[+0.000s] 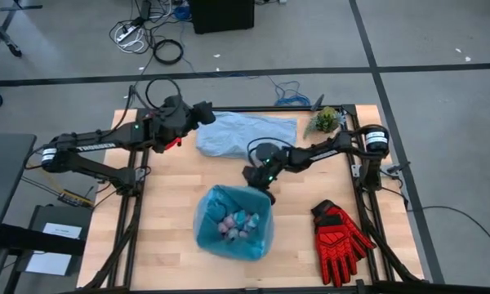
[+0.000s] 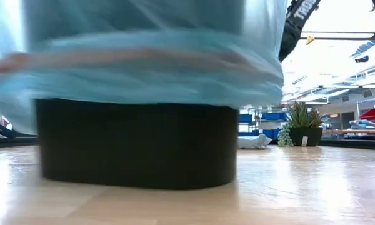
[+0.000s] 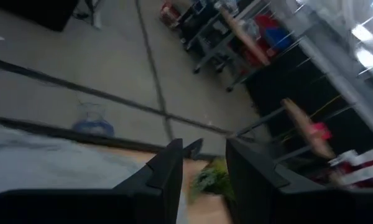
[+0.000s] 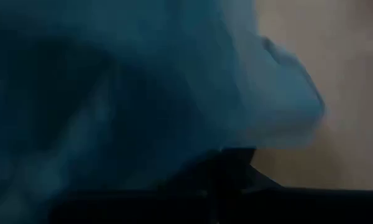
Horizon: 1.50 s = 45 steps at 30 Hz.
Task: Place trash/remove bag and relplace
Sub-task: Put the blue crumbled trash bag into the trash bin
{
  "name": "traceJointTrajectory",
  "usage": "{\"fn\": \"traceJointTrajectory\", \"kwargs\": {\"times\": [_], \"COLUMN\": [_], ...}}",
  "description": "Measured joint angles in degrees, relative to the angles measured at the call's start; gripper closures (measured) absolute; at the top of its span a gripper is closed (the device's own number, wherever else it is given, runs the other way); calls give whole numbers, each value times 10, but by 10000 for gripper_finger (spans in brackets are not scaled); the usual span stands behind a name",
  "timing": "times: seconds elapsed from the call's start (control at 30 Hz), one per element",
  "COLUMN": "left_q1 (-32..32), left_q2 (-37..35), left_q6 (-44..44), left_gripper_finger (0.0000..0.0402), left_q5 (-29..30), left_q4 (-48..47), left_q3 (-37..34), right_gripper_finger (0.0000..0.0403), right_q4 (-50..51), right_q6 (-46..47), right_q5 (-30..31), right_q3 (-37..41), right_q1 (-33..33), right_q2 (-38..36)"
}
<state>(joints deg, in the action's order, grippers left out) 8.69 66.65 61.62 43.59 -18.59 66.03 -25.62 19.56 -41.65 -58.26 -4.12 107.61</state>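
Observation:
A black bin (image 2: 137, 147) stands near the middle of the table, lined with the cyan-blue bag (image 1: 233, 224), whose rim folds over the bin's edge (image 2: 144, 69). Several pink, blue and white paper wads (image 1: 237, 222) lie inside it. My right gripper (image 1: 262, 190) is at the bag's far right rim corner, and the bag fills the right wrist view (image 4: 143, 93). My left gripper (image 1: 204, 113) is open and empty, above the left end of the paler grey-blue bag (image 1: 247, 135). That bag lies flat at the table's far side.
A small green plant (image 1: 325, 121) stands at the far right corner and also shows in the low view (image 2: 305, 122). A red and black glove (image 1: 340, 238) lies at the near right. Bare wood (image 1: 163, 188) lies left of the bin.

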Motion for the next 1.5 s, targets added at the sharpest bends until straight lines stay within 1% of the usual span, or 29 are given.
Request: {"fn": "traceJointTrajectory", "kwargs": {"times": [0.1, 0.17, 0.27, 0.33, 0.43, 0.5, 0.6, 0.77, 0.9, 1.0, 1.07, 1.13, 1.23, 1.3, 1.43, 1.5], "left_q1": [-7, -14, -25, -30, -32, -32, -32, -32, -36, -46, -55, -63, -70, -74, -81, -85], "left_q2": [2, 5, 7, 6, 6, 6, 6, 6, 6, 6, 6, 6, 6, 6, 6, 6], "left_q6": [3, 4, 3, -4, -31, -46, -64, -75, -90, -113, -134, -141, -145, -141, -131, -129], "left_gripper_finger": [270, 270, 270, 270, 270, 270, 270, 270, 270, 270, 270, 270, 270, 270, 270, 270], "left_q5": [-13, -20, -23, -23, -25, -39, -61, -104, -133, -148, -150, -150, -148, -148, -148, -148], "left_q4": [-6, -3, -6, -10, -14, -18, -26, -53, -60, -65, -70, -74, -76, -78, -80, -81], "left_q3": [3, 3, 3, 3, 3, 3, 3, 3, 3, 3, 3, 3, 3, 3, 3, 3], "right_gripper_finger": [403, 403, 403, 403, 398, 388, 355, 269, 201, 165, 154, 150, 153, 157, 162, 162], "right_q4": [62, 108, 160, 209, 266, 293, 302, 292, 276, 266, 261, 257, 250, 249, 272, 287], "right_q6": [-40, -60, -98, -127, -196, -239, -270, -298, -305, -325, -345, -365, -378, -379, -377, -378], "right_q5": [32, 42, 74, 112, 173, 195, 194, 202, 231, 277, 315, 342, 359, 356, 324, 318], "right_q3": [-48, -62, -66, -65, -65, -65, -65, -65, -65, -65, -65, -65, -65, -65, -65, -65], "right_q1": [26, 39, 48, 49, 43, 37, 29, 25, 25, 25, 25, 23, 18, 12, 1, -2], "right_q2": [8, 8, 9, 9, 9, 9, 9, 9, 7, -3, -10, -11, -13, -14, -14, -14]}}
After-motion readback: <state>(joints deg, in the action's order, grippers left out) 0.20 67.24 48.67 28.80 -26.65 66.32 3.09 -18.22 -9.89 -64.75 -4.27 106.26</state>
